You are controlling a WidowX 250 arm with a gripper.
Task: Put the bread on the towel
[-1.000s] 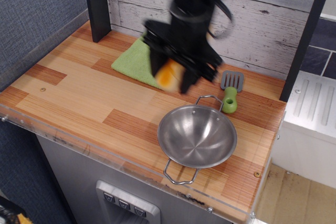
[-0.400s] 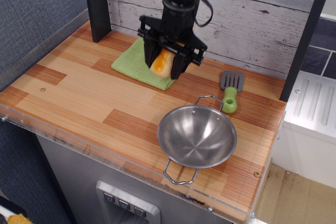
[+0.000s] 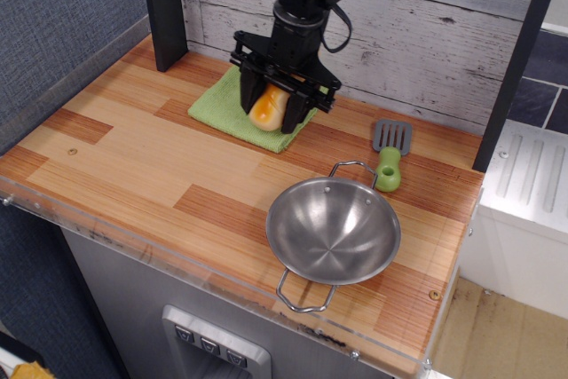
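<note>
While counter [image 3: 133, 166] carries bowl [image 3: 334, 230] near-right & spatula [image 3: 389, 155] beside it, towel [image 3: 232, 109] lies far-centre w/ tool [image 3: 276, 111] over it, jaws closed on bread [image 3: 267, 107], low above cloth. Risk: if released tilted, glossy bread could roll off towel's near-right edge.

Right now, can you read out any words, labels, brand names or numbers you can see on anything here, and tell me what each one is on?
No readable text anywhere in this view.
bread: no label.
towel: plain green, no tag visible.
steel bowl: no stamp or mark visible.
spatula: no print visible.
end effector: black, no visible marking.
buttons on the grey front panel: any symbols are too small to read.
</note>
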